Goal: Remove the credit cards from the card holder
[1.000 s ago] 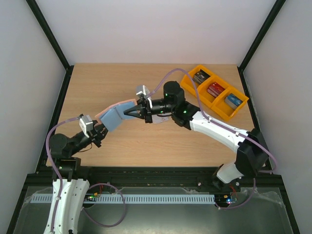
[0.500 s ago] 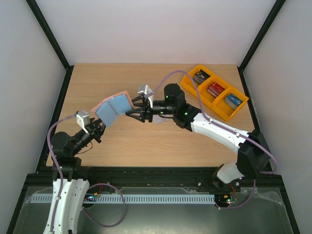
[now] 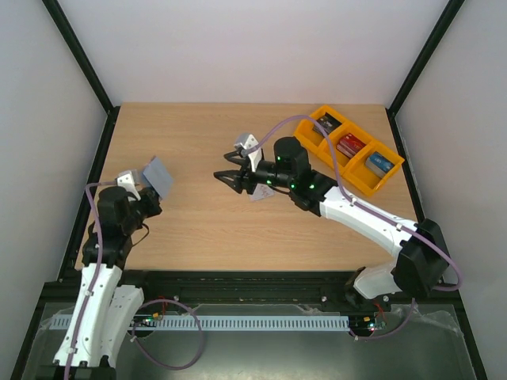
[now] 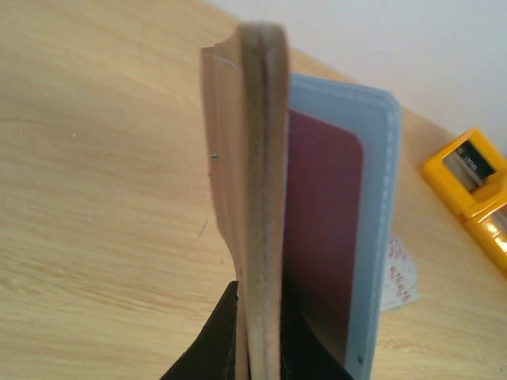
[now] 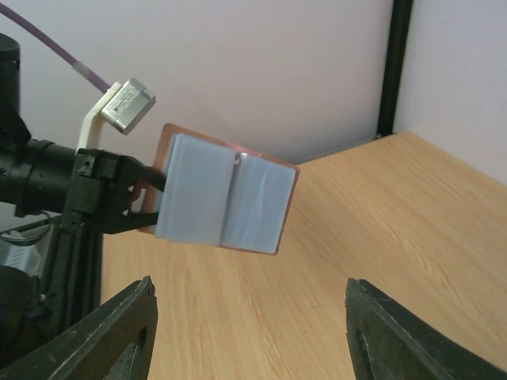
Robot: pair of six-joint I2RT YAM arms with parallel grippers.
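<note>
Pinching the bottom edge of the card holder [image 4: 253, 158], the left tool [image 4: 260, 348] holds it up in the air at the left side, well above the worktop [image 3: 198, 229]. The holder hangs open, blue inside showing. The right tool [image 5: 249, 281] is spread wide, holds nothing, and faces the holder from well away.

The grip is only on one edge, so the holder could slip out or flop shut if the right tool tugs hard on it.

The holder's pockets look flat; whether a card is inside cannot be told. One whitish card with red marks [image 4: 398, 273] lies on the worktop under the right arm. The orange bins [image 3: 342, 166] hold a dark box [image 3: 326, 125], a red box [image 3: 349, 146] and a blue box [image 3: 379, 164].
</note>
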